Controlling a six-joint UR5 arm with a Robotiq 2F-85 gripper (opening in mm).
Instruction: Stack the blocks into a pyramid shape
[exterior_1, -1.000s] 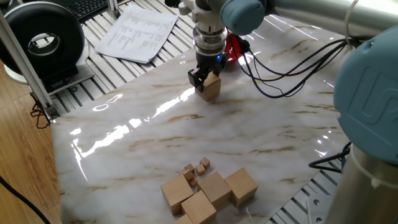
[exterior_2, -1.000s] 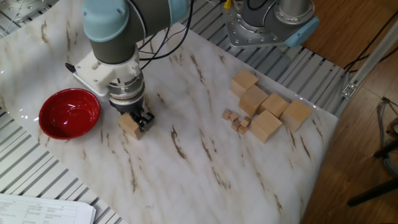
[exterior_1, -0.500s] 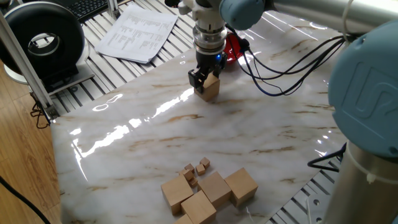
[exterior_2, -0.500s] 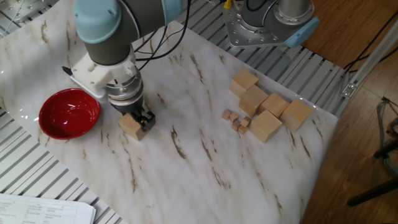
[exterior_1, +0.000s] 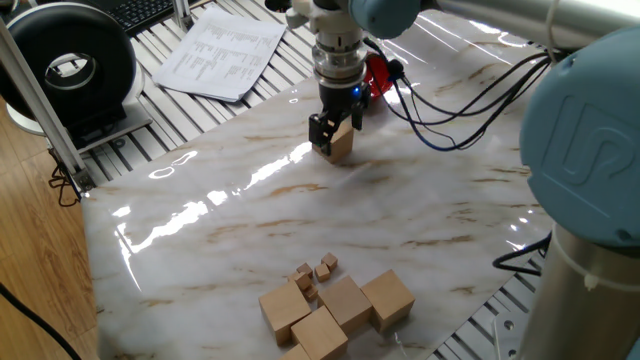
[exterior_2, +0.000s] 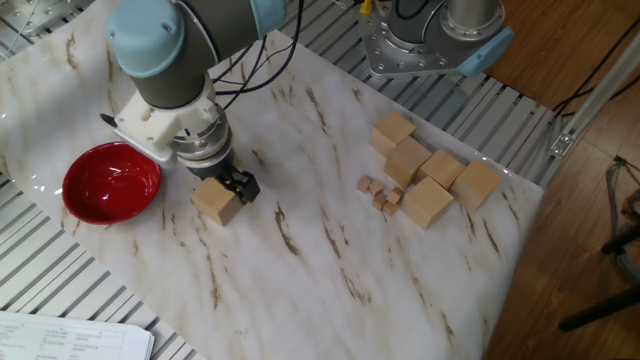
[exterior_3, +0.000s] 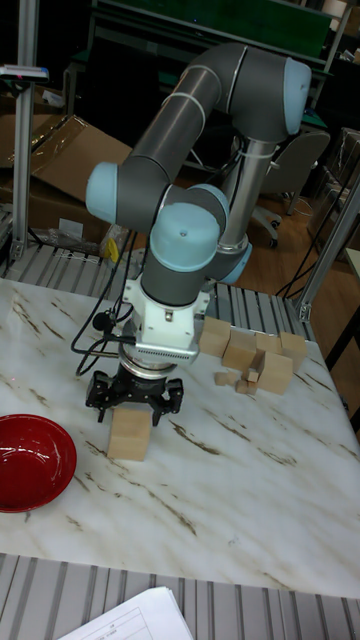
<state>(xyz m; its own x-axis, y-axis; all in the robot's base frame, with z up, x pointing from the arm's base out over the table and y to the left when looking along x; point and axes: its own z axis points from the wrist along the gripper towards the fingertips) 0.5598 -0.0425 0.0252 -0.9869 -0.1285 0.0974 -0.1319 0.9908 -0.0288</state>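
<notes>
**Inspector:** While your gripper (exterior_3: 135, 392) hangs over the table (exterior_2: 330, 250), note the single block (exterior_3: 130, 432) directly beneath it, resting on the marble just beside the red bowl (exterior_2: 111, 183). In the tall view the fingers stand apart, with the block's top level with or just under their tips. I judge it set down, not held.

**Operator:** And the others?

**Inspector:** Five more blocks (exterior_2: 430, 175) lie clustered well apart, at the far edge by the robot's base, with tiny cubes (exterior_2: 382, 192) beside them. No tier of the pyramid is built; this lone block is at most a first base piece.

**Operator:** What does the next move turn on?

**Inspector:** In my judgement, on that separation. Your cluster lies across the table from the gripper, toward the base. Being a cube, each block has no long axis to align with; only square the fingers to two opposite faces.

**Operator:** Arm pose?

**Inspector:** Wrist vertical, tool pointing straight down, forearm reaching out over the marble from the base.
</notes>
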